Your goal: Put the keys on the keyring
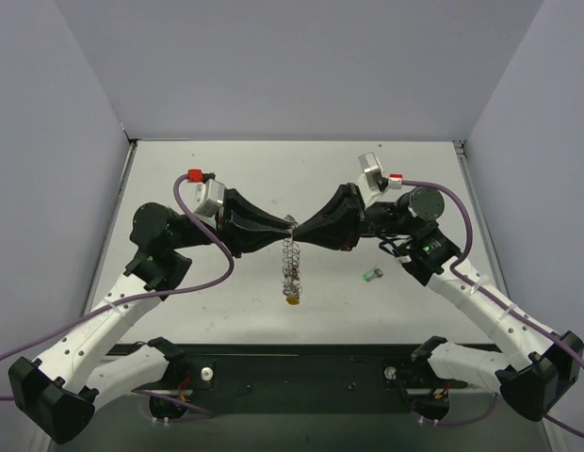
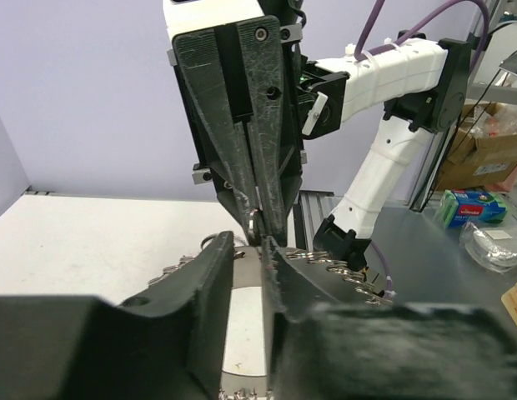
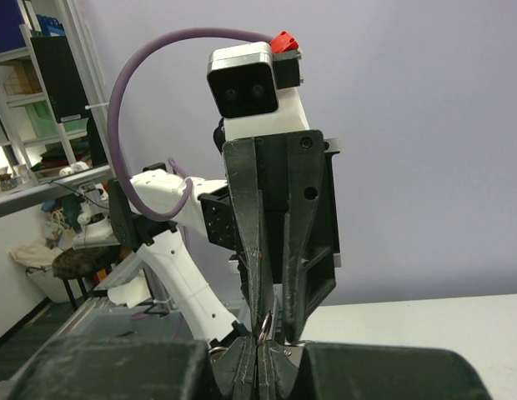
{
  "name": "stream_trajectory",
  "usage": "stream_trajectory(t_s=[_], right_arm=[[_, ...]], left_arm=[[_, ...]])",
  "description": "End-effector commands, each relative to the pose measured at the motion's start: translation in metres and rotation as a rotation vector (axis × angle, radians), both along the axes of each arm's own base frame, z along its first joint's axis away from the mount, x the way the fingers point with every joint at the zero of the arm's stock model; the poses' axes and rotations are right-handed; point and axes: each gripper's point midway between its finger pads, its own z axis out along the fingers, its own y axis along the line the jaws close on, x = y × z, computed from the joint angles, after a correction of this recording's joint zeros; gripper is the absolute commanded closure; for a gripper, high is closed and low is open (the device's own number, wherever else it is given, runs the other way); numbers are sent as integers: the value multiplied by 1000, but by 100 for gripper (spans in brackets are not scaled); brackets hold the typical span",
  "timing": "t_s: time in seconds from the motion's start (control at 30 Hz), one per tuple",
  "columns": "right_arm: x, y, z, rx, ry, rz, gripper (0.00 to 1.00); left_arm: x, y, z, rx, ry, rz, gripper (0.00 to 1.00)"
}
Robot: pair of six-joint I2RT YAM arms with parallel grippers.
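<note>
The keyring point(image 1: 291, 259), a silver ring fringed with wire loops, hangs on edge over the table's middle from where my two grippers meet tip to tip. A yellow-headed key point(image 1: 292, 301) hangs at its low end. My right gripper point(image 1: 300, 227) is shut on a small loop of the keyring point(image 3: 263, 323); its tips point(image 3: 260, 348) are slightly apart. My left gripper point(image 1: 283, 227) faces it with its jaws a narrow gap apart point(image 2: 248, 242), set around the ring's top. The ring's loops point(image 2: 346, 271) fan out beside its fingers. A green-headed key point(image 1: 371, 275) lies on the table to the right.
The white table point(image 1: 207, 179) is walled at the back and on both sides. Purple cables loop from both wrists. The black base rail point(image 1: 301, 377) runs along the near edge.
</note>
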Motion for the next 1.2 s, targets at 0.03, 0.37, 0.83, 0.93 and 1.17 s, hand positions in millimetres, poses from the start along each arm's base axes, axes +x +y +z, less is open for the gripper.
stream_trajectory(t_s=[0.03, 0.37, 0.83, 0.93, 1.17], right_arm=[[-22, 2, 15, 49, -106, 94, 100], [-19, 6, 9, 34, -92, 99, 100], [-13, 10, 0, 13, -74, 94, 100], [-8, 10, -4, 5, -71, 69, 100], [2, -2, -15, -36, -76, -49, 56]], left_arm=[[22, -8, 10, -33, 1, 96, 84], [3, -19, 12, -36, -37, -9, 81], [-9, -36, 1, 24, -48, -77, 100], [-3, -37, -4, 38, -40, -36, 100], [25, -27, -31, 99, 20, 161, 100]])
